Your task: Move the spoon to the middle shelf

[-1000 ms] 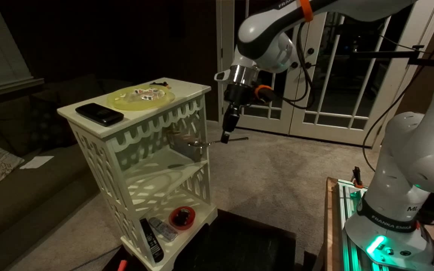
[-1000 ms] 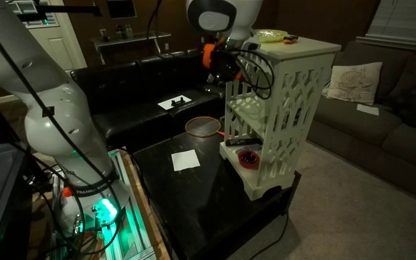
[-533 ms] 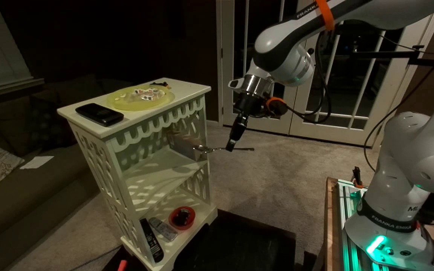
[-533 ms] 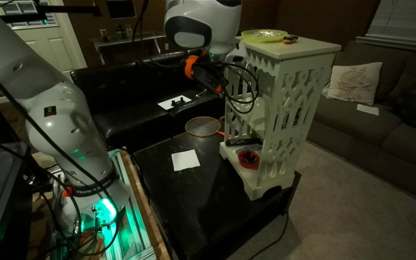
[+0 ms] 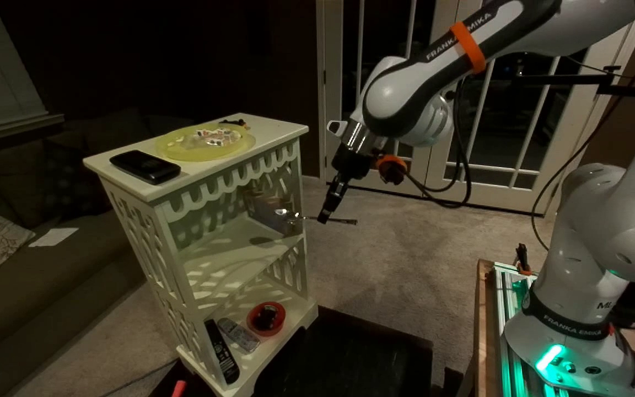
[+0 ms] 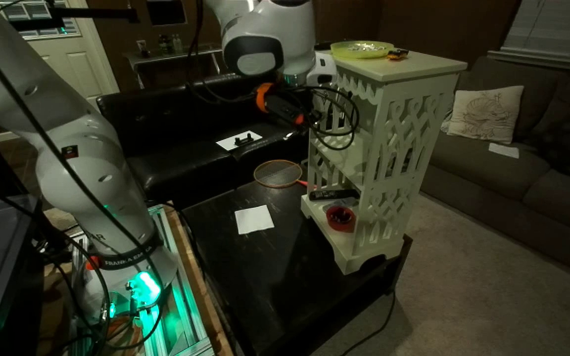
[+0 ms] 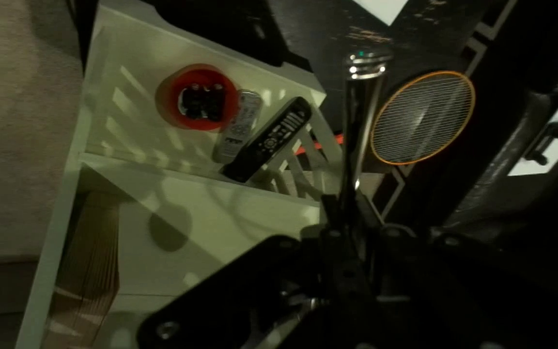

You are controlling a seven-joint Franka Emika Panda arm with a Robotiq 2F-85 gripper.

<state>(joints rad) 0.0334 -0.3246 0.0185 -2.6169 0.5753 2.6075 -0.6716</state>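
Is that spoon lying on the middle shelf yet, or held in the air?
Held in the air: in an exterior view the jaws grip the spoon clear of the middle shelf.

Pretty dim; big chunks of both exterior views sink to near-black, and verticals lean near the edges. Brightest spot is the green-cyan light (image 6: 147,289) at the base of the white robot arm (image 6: 97,158), blown out and tinting the silver metal rails (image 6: 186,296). In an exterior view, the pale flat middle board (image 5: 224,262) of the small cream lattice-sided stand (image 5: 279,129) gets streaky light patches plus a soft oval shadow. Wrist view's murky: glints on the slim shiny metal spoon (image 7: 360,116), the black jointed end effector (image 7: 348,211) melts into shadow, and the round red bowl (image 7: 230,97) looks smeary.
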